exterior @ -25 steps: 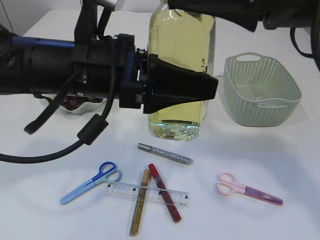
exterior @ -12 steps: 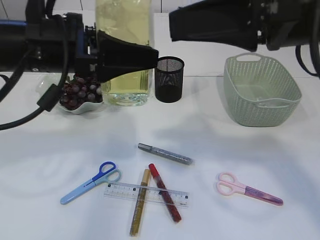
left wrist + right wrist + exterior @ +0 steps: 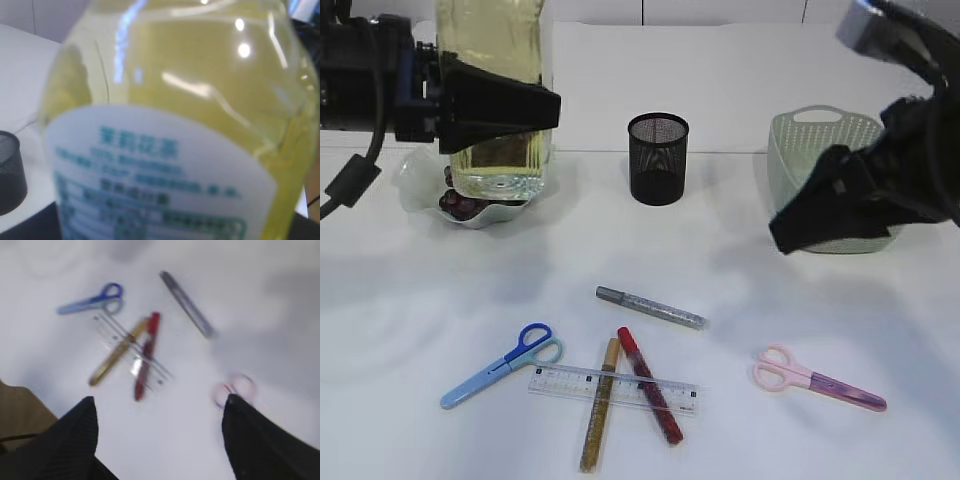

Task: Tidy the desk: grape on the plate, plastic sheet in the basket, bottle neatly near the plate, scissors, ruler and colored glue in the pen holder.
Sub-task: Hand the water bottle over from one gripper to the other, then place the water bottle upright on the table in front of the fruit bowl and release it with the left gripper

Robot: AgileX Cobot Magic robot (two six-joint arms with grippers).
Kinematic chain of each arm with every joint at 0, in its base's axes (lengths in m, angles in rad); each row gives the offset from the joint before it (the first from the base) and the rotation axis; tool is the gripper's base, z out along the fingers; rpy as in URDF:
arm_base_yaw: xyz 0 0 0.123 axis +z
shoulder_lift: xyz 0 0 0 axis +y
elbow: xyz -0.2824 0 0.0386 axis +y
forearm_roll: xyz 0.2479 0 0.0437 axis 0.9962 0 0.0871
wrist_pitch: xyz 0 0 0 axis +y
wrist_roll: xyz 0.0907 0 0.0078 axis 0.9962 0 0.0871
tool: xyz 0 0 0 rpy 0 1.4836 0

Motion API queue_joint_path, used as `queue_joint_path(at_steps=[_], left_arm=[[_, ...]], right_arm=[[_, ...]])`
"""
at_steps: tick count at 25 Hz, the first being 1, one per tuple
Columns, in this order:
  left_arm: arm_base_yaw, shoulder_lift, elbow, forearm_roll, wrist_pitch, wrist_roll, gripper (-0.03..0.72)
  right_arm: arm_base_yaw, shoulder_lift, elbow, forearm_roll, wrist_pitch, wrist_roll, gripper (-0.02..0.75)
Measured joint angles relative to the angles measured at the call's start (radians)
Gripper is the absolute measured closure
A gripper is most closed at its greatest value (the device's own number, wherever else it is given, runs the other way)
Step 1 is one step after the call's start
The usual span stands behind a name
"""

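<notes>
Two arms in shot, each on its own job. Left gripper (image 3: 535, 105), upper left of the exterior frame, has its jaws clamped on the bottle (image 3: 495, 95) of yellow liquid, held upright and lifted clear of the counter (image 3: 440, 300). It hangs right at the plate (image 3: 420, 185), partly covering the grape (image 3: 460, 203) bunch already in that dish. Held high probably so the base clears the plate rim before being set down beside it. Left wrist frame is filled by the bottle label (image 3: 160, 190), consistent with a tight hold.

Right gripper (image 3: 157, 440) hovers at right of the exterior frame in front of the basket (image 3: 800, 135), jaws wide and holding nothing. Its wrist view looks down on the stationery, so it seems lined up for a pick; that view is blurred, so which item is the target is unclear.

Still loose on the counter at lower centre: blue scissors (image 3: 500, 364), ruler (image 3: 620, 390) lying across the gold glue pen (image 3: 598, 410) and red glue pen (image 3: 648, 385), silver glue pen (image 3: 650, 308) just above, pink scissors (image 3: 815, 380) lower right. Pen holder (image 3: 658, 158) at upper centre shows nothing inside. Plastic sheet not identifiable.

Stacked ruler and pens may shift if one is pulled.
</notes>
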Motion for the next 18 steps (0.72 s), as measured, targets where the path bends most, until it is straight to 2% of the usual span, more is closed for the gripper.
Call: queue_joint_path(at_steps=[5, 8, 11, 18], left_arm=[[0.022, -0.001, 0.0, 0.053, 0.004, -0.004, 0.247], [0.025, -0.001, 0.0, 0.053, 0.039, -0.005, 0.247], [0.025, -0.001, 0.0, 0.055, 0.051, -0.006, 0.247], [0.025, -0.001, 0.0, 0.044, 0.091, 0.028, 0.247]], right_arm=[[0.0, 0.0, 0.0, -0.405, 0.045, 0.35, 0.146], [0.0, -0.002, 0.0, -0.555, 0.104, 0.425, 0.164], [0.0, -0.003, 0.0, -0.615, 0.126, 0.443, 0.173], [0.0, -0.003, 0.0, -0.626, 0.122, 0.448, 0.174]])
